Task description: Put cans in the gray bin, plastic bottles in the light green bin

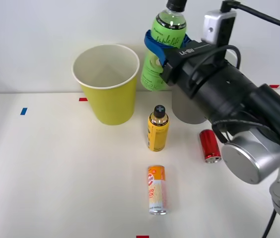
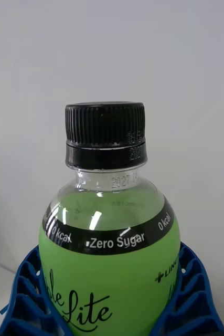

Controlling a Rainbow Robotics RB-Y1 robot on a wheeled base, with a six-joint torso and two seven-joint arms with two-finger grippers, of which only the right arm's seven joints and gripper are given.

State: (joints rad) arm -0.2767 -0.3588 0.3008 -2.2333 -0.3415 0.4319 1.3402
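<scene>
The green bottle (image 1: 163,47) is held upright above the worktop (image 1: 55,173), the right gripper (image 1: 159,49) jaws clamped on its body, just beside the light green bin (image 1: 107,84). "Zero Sugar" is read on the bottle (image 2: 109,262) in the wrist view. The yellow-orange bottle (image 1: 158,129) is seen standing, and the red can (image 1: 210,145) and orange-and-white can (image 1: 157,190) lying, in the front view.

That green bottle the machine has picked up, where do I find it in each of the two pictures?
Front view: the green bottle is at top centre, held upright above the table, just right of the light green bin.
Right wrist view: it stands centre frame, label facing the camera.
Shared landmark: its black cap, with the blue fingers round the bottle's body.
</scene>
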